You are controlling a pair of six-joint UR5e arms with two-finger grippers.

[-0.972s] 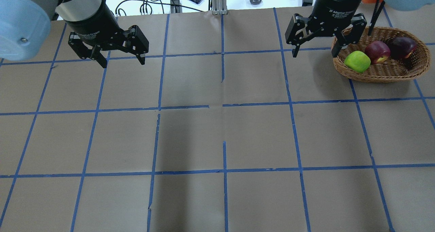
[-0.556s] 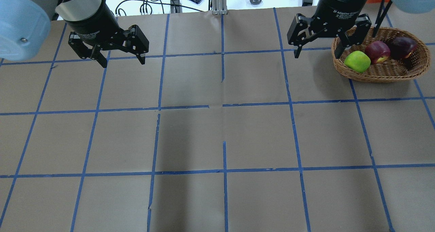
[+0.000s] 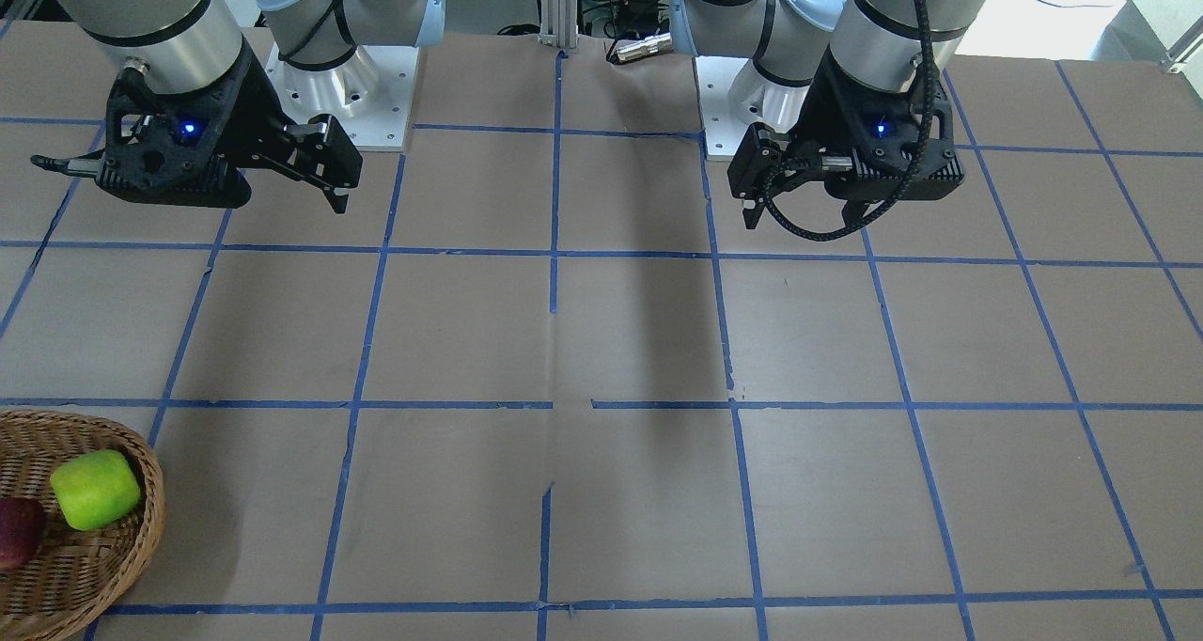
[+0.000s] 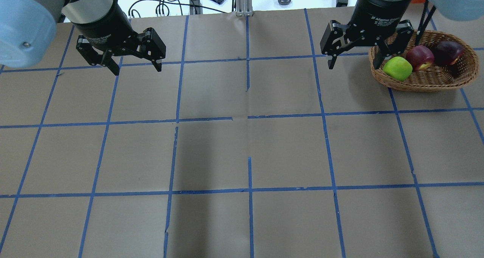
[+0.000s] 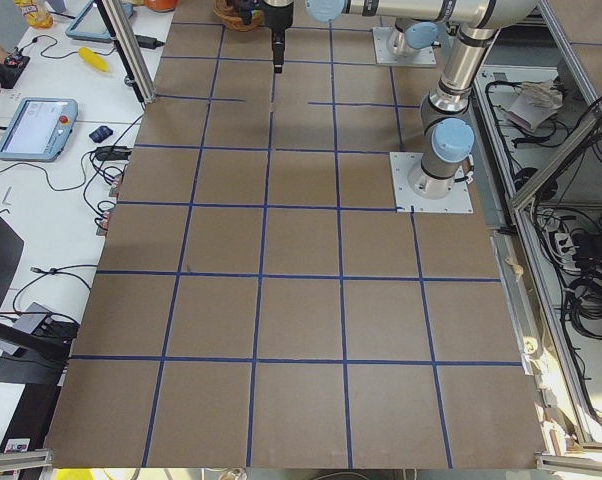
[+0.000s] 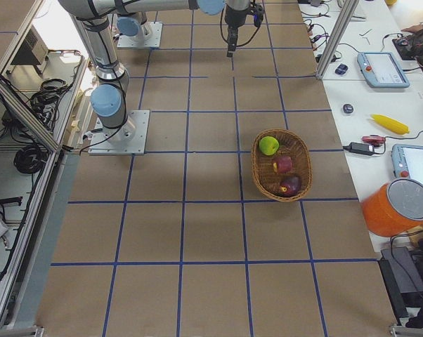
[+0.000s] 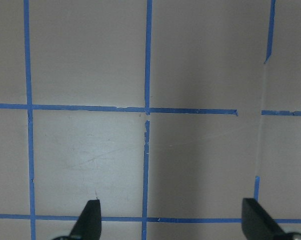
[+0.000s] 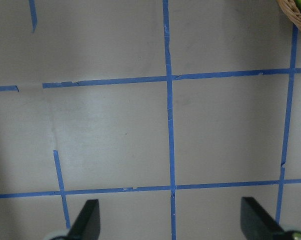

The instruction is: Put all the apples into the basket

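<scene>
The wicker basket (image 4: 423, 86) sits at the table's far right. In it lie the green apple (image 4: 397, 68), the red apple (image 4: 420, 57) and the dark maroon apple (image 4: 448, 52). The right view shows the basket (image 6: 257, 172) with all three inside. The front view shows the basket's edge (image 3: 141, 547), the green apple (image 3: 94, 489) and part of the red one (image 3: 17, 533). My right gripper (image 4: 354, 66) is open and empty, hovering just left of the basket. My left gripper (image 4: 137, 70) is open and empty at the far left, over bare paper (image 7: 171, 220).
The table is brown paper with a blue tape grid. Beyond its far edge, a white bench holds cables (image 4: 166, 4) and small items. An orange bucket (image 6: 398, 207) and a toy banana (image 6: 389, 123) are on the side bench. The basket rim shows in the right wrist view (image 8: 296, 10).
My right gripper has shifted slightly toward me, staying open. The left gripper, the apples and the basket have not moved.
</scene>
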